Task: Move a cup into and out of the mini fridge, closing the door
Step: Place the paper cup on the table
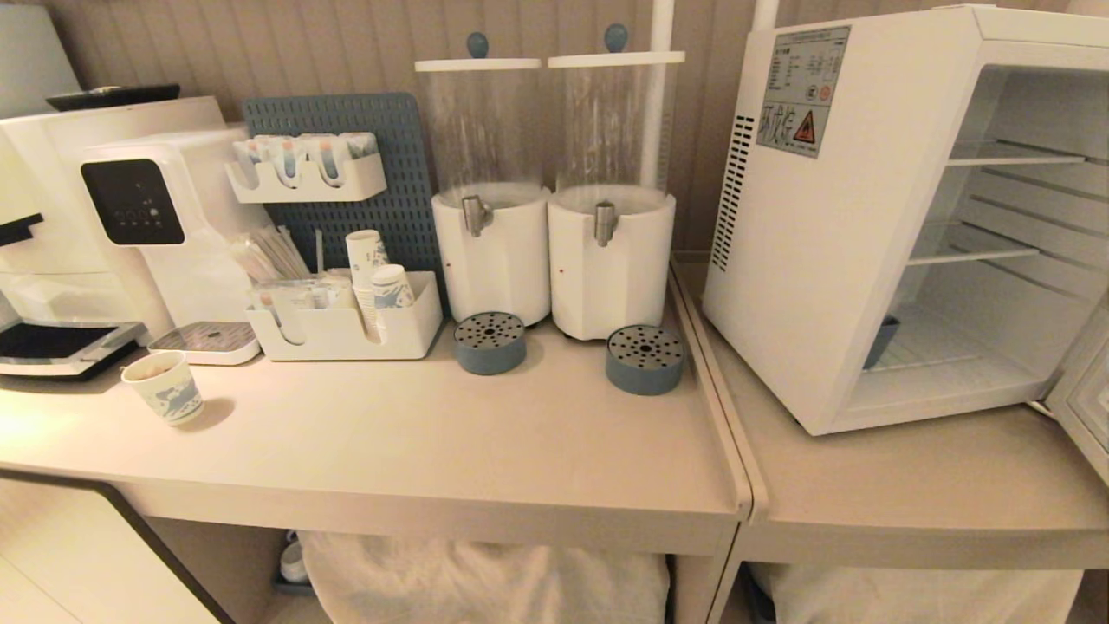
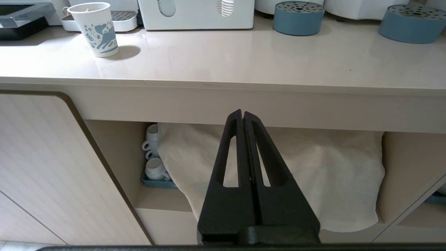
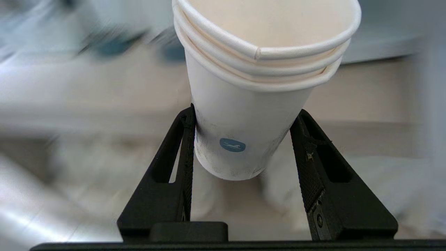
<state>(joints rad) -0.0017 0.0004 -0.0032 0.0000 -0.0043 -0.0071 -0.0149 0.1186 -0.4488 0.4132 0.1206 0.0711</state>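
**Nested paper cup pinched low in the right gripper, fridge standing open**

The cup (image 3: pixel 258 101) is a white paper cup with a small blue mark on its wall and a triple-layered rim, so it looks like several cups nested together. I judge it very light, thin-walled and easy to crush; the stacked layers stiffen it a little, but the smooth tapered wall could slip downward through a loose grip. The rim is already pushed slightly out of round, which suggests the squeeze is about as firm as it should be. The best hold is where it sits now: on the lower wall, opposite sides, well below the rim.

The right gripper (image 3: pixel 242 146) is clasped on that lower wall, one finger on each side, with the cup's base hanging free between them and its mouth upright. The background in the right wrist view is smeared, so where the cup is relative to the counter (image 1: pixel 416 451) cannot be told; neither the arm nor the cup shows in the head view.

The mini fridge (image 1: pixel 780 286) stands at 3 o'clock in the head view, its door (image 1: pixel 1087 407) swung open at the right edge and its wire shelves exposed.

The left gripper (image 2: pixel 244 116) is clenched tight and empty, parked below the counter's front edge.
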